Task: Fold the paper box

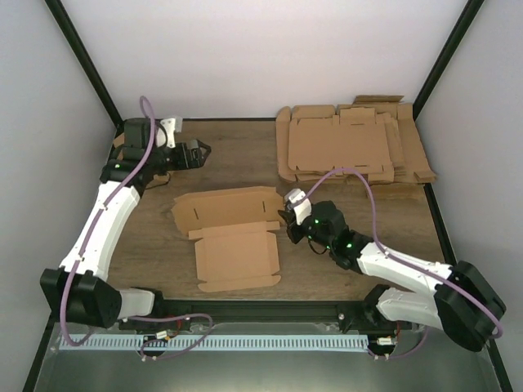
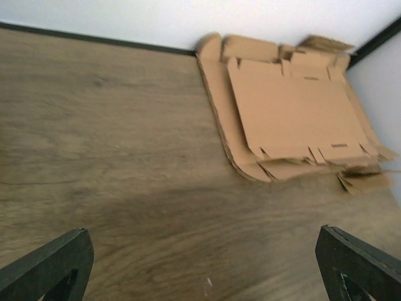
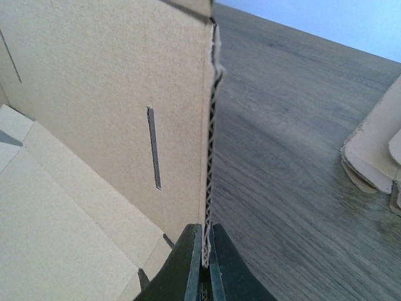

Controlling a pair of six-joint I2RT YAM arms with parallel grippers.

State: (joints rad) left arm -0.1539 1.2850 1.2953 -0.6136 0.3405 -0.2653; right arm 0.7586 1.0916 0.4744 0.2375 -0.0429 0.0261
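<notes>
Wrist view: right gripper (image 3: 205,243) pinches paper box (image 3: 94,106) edge.

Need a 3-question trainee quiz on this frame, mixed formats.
1. True or false: the left end effector is open and apart from the paper box.
2. Which one pinches the paper box's edge? A) left end effector B) right end effector
3. Fill in: the stack of flat cardboard sheets lies at the table's far-____ corner.
Key: 1 true; 2 B; 3 right.
</notes>
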